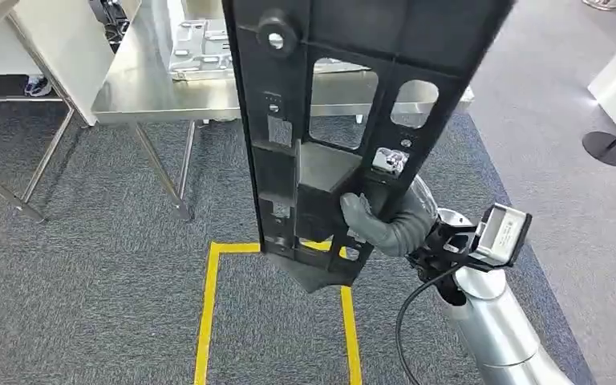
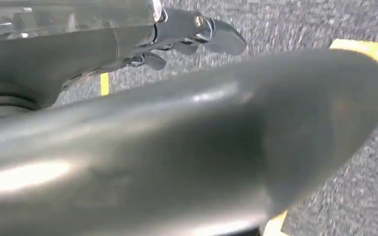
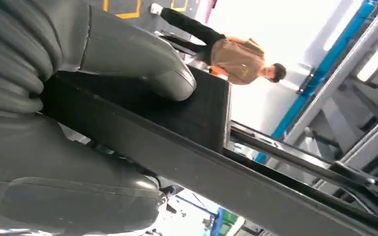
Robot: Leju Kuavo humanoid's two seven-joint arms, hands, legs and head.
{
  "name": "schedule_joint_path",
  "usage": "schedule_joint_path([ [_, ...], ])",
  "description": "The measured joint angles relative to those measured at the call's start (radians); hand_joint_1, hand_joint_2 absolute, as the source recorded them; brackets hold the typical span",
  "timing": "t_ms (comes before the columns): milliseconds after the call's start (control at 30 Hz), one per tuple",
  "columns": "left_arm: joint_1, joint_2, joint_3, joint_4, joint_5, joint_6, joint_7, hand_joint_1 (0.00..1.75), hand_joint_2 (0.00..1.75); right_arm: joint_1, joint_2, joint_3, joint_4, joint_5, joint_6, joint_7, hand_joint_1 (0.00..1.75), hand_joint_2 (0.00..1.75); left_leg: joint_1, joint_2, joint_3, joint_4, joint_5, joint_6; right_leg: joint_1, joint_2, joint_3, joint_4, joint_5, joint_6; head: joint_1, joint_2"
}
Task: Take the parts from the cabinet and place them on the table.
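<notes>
Right hand (image 1: 369, 218) grips black part (image 1: 329, 120) upright.

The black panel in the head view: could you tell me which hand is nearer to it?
Right. The right hand grips the black panel; the left hand hangs over the carpet.

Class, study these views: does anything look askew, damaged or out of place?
Nothing stands out. The right hand grips the black part firmly near its lower end, tilted slightly, short of the steel table.
</notes>
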Motion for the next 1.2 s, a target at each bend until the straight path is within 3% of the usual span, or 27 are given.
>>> schedule_joint_path([
  [67,0.000,-0.002,0.000,0.000,0.000,-0.001,0.000,0.00,0.00,-0.001,0.000,0.000,-0.002,0.000,0.000,0.000,1.75,1.75,0.000,-0.001,0.025,0.000,-0.017,-0.006,-0.001,-0.003,0.077,-0.196,0.122,-0.005,0.000,0.000],
  [100,0.001,-0.003,0.000,0.000,0.000,-0.001,0.000,0.00,0.00,-0.001,0.000,0.000,-0.002,0.000,0.000,0.000,1.75,1.75,-0.002,-0.002,0.024,0.001,-0.024,-0.011,0.000,-0.007,0.097,-0.251,0.133,-0.009,0.000,0.000],
  [133,-0.002,-0.003,0.000,0.000,0.000,-0.001,0.000,0.00,0.00,-0.003,0.000,0.000,-0.003,-0.001,0.000,0.001,1.75,1.75,-0.007,-0.004,0.026,0.006,-0.031,-0.019,0.006,-0.006,0.099,-0.264,0.125,-0.013,-0.001,0.000],
  [233,-0.002,-0.003,0.000,0.000,0.000,-0.001,0.000,0.00,0.00,-0.003,-0.001,0.000,-0.005,-0.001,0.000,0.002,1.75,1.75,-0.003,-0.002,0.030,-0.003,-0.036,-0.037,0.010,-0.001,0.098,-0.263,0.119,-0.031,-0.003,0.000],
  [300,-0.003,-0.001,0.000,0.000,0.000,-0.001,0.000,0.00,0.00,-0.004,-0.001,0.000,-0.010,-0.001,0.001,0.003,1.75,1.75,-0.002,-0.002,0.033,0.022,-0.057,-0.048,0.001,-0.002,0.119,-0.277,0.117,-0.043,-0.004,0.000],
  [333,-0.003,-0.003,0.000,0.000,0.001,-0.001,0.000,0.00,0.00,-0.006,0.000,0.000,-0.010,-0.001,0.002,0.003,1.75,1.75,-0.001,-0.002,0.002,0.084,-0.088,-0.052,0.000,-0.004,0.125,-0.277,0.113,-0.049,-0.013,0.000],
  [400,-0.003,-0.003,0.000,0.000,0.003,0.000,0.002,0.00,0.00,-0.004,0.001,0.001,-0.010,-0.001,0.003,0.003,1.75,1.75,0.002,-0.002,-0.097,0.260,-0.155,-0.059,0.003,-0.004,0.132,-0.277,0.103,-0.053,-0.013,0.000],
  [433,-0.001,-0.003,0.001,0.000,0.005,0.001,0.003,0.00,0.00,-0.003,0.001,0.002,-0.010,-0.001,0.004,0.005,1.75,1.75,0.002,-0.002,-0.143,0.329,-0.169,-0.060,0.004,-0.004,0.137,-0.277,0.099,-0.054,-0.013,0.000],
  [467,0.001,-0.003,0.002,0.000,0.008,0.003,0.003,0.00,0.00,-0.002,0.002,0.003,-0.010,0.000,0.005,0.006,1.75,1.75,0.002,-0.002,-0.160,0.338,-0.151,-0.060,0.005,-0.002,0.143,-0.277,0.094,-0.053,-0.013,0.000],
  [500,0.003,-0.003,0.002,0.000,0.009,0.004,0.004,0.00,0.00,-0.002,0.002,0.005,-0.010,0.000,0.006,0.007,1.75,1.75,0.002,-0.002,-0.149,0.293,-0.106,-0.057,0.006,0.000,0.152,-0.277,0.087,-0.053,-0.013,0.000],
  [567,0.003,-0.003,0.002,0.000,0.010,0.007,0.004,0.00,0.00,-0.003,0.006,0.006,-0.010,0.000,0.010,0.015,1.75,1.75,0.001,-0.002,-0.076,0.109,0.013,-0.046,0.008,0.001,0.176,-0.277,0.072,-0.049,-0.013,0.000],
  [600,0.004,-0.003,0.003,0.000,0.010,0.007,0.004,0.00,0.00,-0.004,0.008,0.007,-0.010,0.000,0.013,0.018,1.75,1.75,-0.001,-0.002,-0.049,0.031,0.045,-0.037,0.008,0.000,0.182,-0.279,0.065,-0.047,-0.013,0.000],
  [633,0.002,-0.003,0.004,0.000,0.010,0.007,0.004,0.00,0.00,-0.006,0.009,0.008,-0.009,0.000,0.014,0.018,1.75,1.75,-0.011,-0.002,-0.038,0.021,0.027,-0.029,0.013,0.001,0.182,-0.276,0.061,-0.040,-0.011,0.000],
  [733,0.003,-0.004,0.004,0.000,0.010,0.007,0.004,0.00,0.00,-0.008,0.013,0.010,-0.010,0.000,0.014,0.024,1.75,1.75,-0.014,-0.003,-0.038,0.015,0.019,-0.015,0.009,0.001,0.182,-0.284,0.058,-0.023,-0.012,0.000],
  [767,0.003,-0.005,0.004,0.000,0.010,0.007,0.004,0.00,0.00,-0.009,0.016,0.010,-0.011,0.000,0.014,0.026,1.75,1.75,-0.005,-0.004,-0.030,0.004,0.021,-0.009,0.014,0.001,0.188,-0.287,0.054,-0.016,-0.012,0.000],
  [800,0.004,-0.008,0.004,0.000,0.010,0.007,0.004,0.00,0.00,-0.008,0.017,0.010,-0.013,0.000,0.013,0.027,1.75,1.75,-0.001,-0.003,-0.017,-0.006,0.023,-0.006,0.011,0.000,0.188,-0.271,0.045,-0.012,-0.011,0.000],
  [833,0.002,-0.008,0.005,0.000,0.010,0.007,0.003,0.00,0.00,-0.015,0.018,0.010,-0.014,-0.001,0.013,0.027,1.75,1.75,-0.001,-0.002,-0.009,-0.009,0.018,0.002,0.010,-0.001,0.161,-0.216,0.019,-0.009,-0.007,0.000],
  [900,0.001,-0.008,0.005,0.000,0.008,0.006,0.003,0.00,0.00,-0.014,0.018,0.009,-0.014,-0.001,0.014,0.028,1.75,1.75,-0.002,-0.002,-0.002,-0.009,0.010,0.007,0.006,-0.001,0.061,-0.043,-0.049,-0.002,-0.008,0.000],
  [933,0.000,-0.008,0.004,0.000,0.007,0.006,0.003,0.00,0.00,-0.010,0.018,0.008,-0.014,-0.001,0.014,0.029,1.75,1.75,-0.002,-0.002,0.001,-0.009,0.005,0.007,0.005,-0.001,0.013,0.031,-0.067,0.000,-0.008,0.000],
  [967,0.001,-0.008,0.004,0.000,0.005,0.006,0.003,0.00,0.00,-0.007,0.018,0.009,-0.014,0.000,0.014,0.031,1.75,1.75,-0.002,-0.003,0.007,-0.008,0.000,0.006,0.004,-0.001,-0.016,0.061,-0.059,0.002,-0.008,0.000],
  [1000,0.003,-0.008,0.004,0.000,0.003,0.005,0.003,0.00,0.00,-0.005,0.018,0.009,-0.014,0.000,0.015,0.031,1.75,1.75,-0.002,-0.003,0.016,-0.008,-0.006,0.005,0.004,-0.001,-0.016,0.032,-0.017,0.002,-0.008,0.000],
  [1033,0.004,-0.008,0.005,0.000,0.002,0.004,0.003,0.00,0.00,-0.005,0.018,0.008,-0.014,0.000,0.015,0.031,1.75,1.75,-0.002,-0.004,0.025,-0.008,-0.013,0.003,0.004,-0.001,0.009,-0.039,0.038,0.000,-0.008,0.000],
  [1100,0.003,-0.010,0.004,0.000,-0.001,0.004,0.003,0.00,0.00,-0.005,0.018,0.007,-0.014,0.000,0.015,0.031,1.75,1.75,-0.003,-0.005,0.048,-0.008,-0.029,-0.003,0.005,-0.004,0.088,-0.240,0.155,-0.011,-0.007,0.000],
  [1133,0.003,-0.011,0.004,0.000,-0.002,0.004,0.003,0.00,0.00,-0.005,0.018,0.007,-0.013,0.001,0.015,0.031,1.75,1.75,-0.009,-0.005,0.048,-0.006,-0.036,-0.010,0.011,-0.006,0.104,-0.261,0.134,-0.015,-0.008,0.000],
  [1200,0.001,-0.011,0.004,0.000,-0.004,0.003,0.003,0.00,0.00,-0.004,0.018,0.006,-0.014,0.006,0.014,0.029,1.75,1.75,-0.007,-0.005,0.047,-0.008,-0.044,-0.021,0.013,-0.003,0.104,-0.271,0.129,-0.025,-0.008,0.000],
])
